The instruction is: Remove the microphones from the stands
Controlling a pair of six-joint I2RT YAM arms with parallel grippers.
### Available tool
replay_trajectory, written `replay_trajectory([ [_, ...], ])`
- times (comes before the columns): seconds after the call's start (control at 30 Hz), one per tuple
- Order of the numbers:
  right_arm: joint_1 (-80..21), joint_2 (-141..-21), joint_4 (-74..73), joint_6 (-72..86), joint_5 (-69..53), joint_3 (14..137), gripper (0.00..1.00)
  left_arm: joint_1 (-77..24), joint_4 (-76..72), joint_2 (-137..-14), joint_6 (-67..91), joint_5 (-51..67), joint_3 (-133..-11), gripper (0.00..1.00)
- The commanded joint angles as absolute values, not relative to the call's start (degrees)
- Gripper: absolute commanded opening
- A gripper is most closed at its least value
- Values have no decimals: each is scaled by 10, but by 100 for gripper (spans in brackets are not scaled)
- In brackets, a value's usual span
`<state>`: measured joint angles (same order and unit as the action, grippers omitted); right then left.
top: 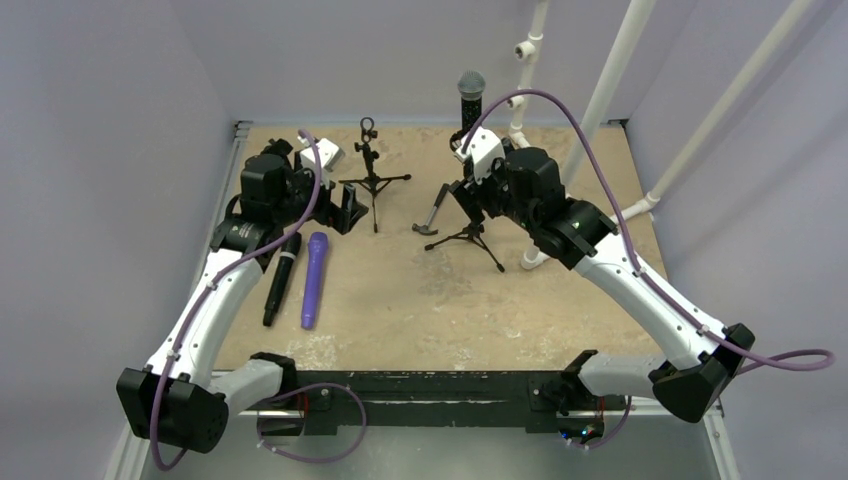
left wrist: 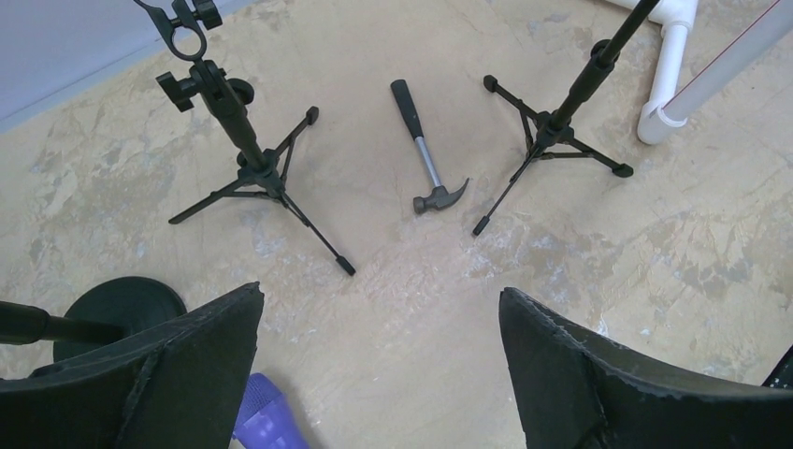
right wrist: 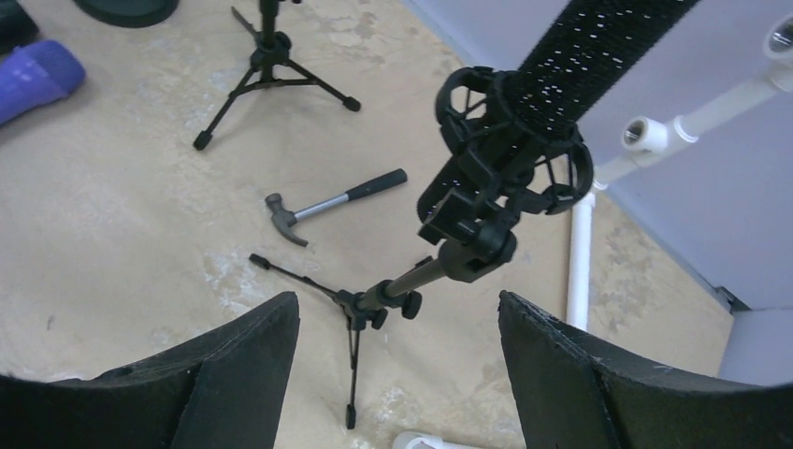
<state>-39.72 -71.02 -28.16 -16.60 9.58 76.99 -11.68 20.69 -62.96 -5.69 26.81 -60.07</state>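
The microphone (top: 471, 92), black with a grey mesh head, stands upright in the clip of the right tripod stand (top: 470, 235) at the back of the table. In the right wrist view its black body (right wrist: 584, 51) sits in the clip (right wrist: 500, 164). My right gripper (right wrist: 399, 297) is open, its fingers apart, still short of the stand and microphone and touching nothing. In the top view that gripper (top: 462, 195) is close in front of the stand. My left gripper (left wrist: 381, 290) is open and empty over bare table, near an empty stand (left wrist: 245, 154).
A hammer (top: 432, 215) lies between the two stands. A black microphone (top: 281, 278) and a purple one (top: 314, 280) lie side by side on the left. White pipes (top: 610, 90) rise at the back right, one (right wrist: 580, 253) just behind the stand.
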Motion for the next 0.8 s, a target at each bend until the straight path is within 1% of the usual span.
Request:
replay_trajectory([
  [0.0,-400,-702,-237,-131,172,766,75,-115,202,-623,-68,277,-600,94],
  [0.2,-399,-718,-206,-99,193,757,75,-114,205,-619,-67,277,-601,94],
  [0.47,-396,-752,-175,-103,225,753,73,-114,198,-609,-66,282,-591,94],
  [0.77,-355,-769,-146,-56,195,733,66,-115,191,-597,-74,294,-574,95],
])
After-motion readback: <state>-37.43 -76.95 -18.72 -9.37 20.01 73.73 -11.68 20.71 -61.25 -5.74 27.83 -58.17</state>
